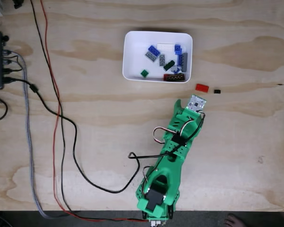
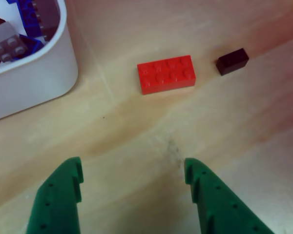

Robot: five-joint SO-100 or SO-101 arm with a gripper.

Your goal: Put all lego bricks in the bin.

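A green robot arm [image 1: 173,151] lies across the wooden tabletop [image 1: 85,118] in the fixed view, reaching toward the far side. Its fingers [image 2: 132,170] are spread wide apart and hold nothing; in the other view bare wood shows between them.

The white bin [image 1: 132,56] sits on the tabletop at the far side, just left of where the arm points. Many lego bricks [image 1: 165,59] lie inside it: blue, grey, green, black, white and a dark red one near the front wall. In the other view the bin's rounded corner [image 2: 34,83] shows at the top left with grey and blue bricks in it.

Two bricks are outside the bin. A red brick [image 2: 166,74] lies flat on the wood, just right of the bin and ahead of the fingers. A small black brick [image 2: 232,61] lies a little farther right, apart from the red one.

Black, red and grey cables [image 1: 57,118] run over the left side of the tabletop.
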